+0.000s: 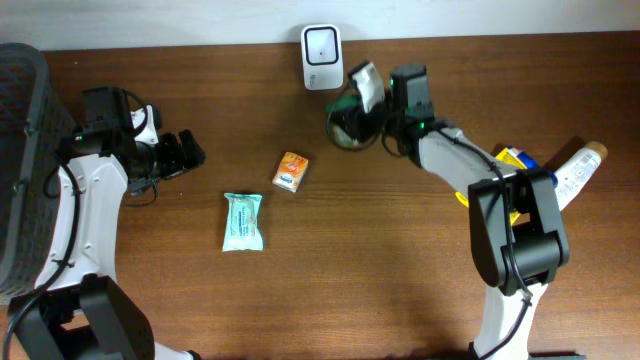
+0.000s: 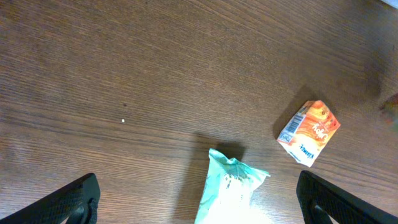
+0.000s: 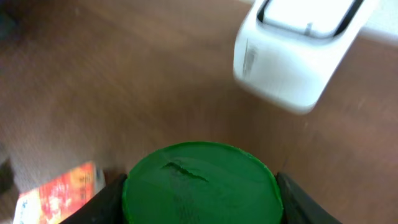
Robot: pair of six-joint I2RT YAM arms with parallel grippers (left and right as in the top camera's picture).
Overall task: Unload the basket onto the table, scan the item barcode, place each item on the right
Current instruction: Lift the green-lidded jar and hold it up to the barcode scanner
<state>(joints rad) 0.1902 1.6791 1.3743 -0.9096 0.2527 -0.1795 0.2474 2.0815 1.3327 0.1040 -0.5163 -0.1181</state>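
While the right gripper [image 1: 362, 118] holds a round tub with a green lid [image 3: 199, 183], one dark finger [image 3: 102, 200] presses on each side of it. The jaws are about half way wide and tight on the tub. From above, the tub is at about 5 o'clock from the white box-shaped scanner [image 1: 321, 57], close to it but not touching. The scanner stands at the 12 o'clock edge of the brown wooden table [image 1: 400, 260]. The tub hangs over the wood, and I can see no barcode. The left gripper [image 1: 188, 152] is at the 9 o'clock side with its jaws spread wide and nothing in them. A small orange carton [image 1: 291, 171] lies at 7 o'clock from the scanner. A light green soft packet [image 1: 243, 221] lies at 7 o'clock from the carton, near it but apart. A dark mesh basket [image 1: 20, 150] is at the far 9 o'clock edge. A white bottle with a tan cap [image 1: 577, 170] lies at the 3 o'clock side.
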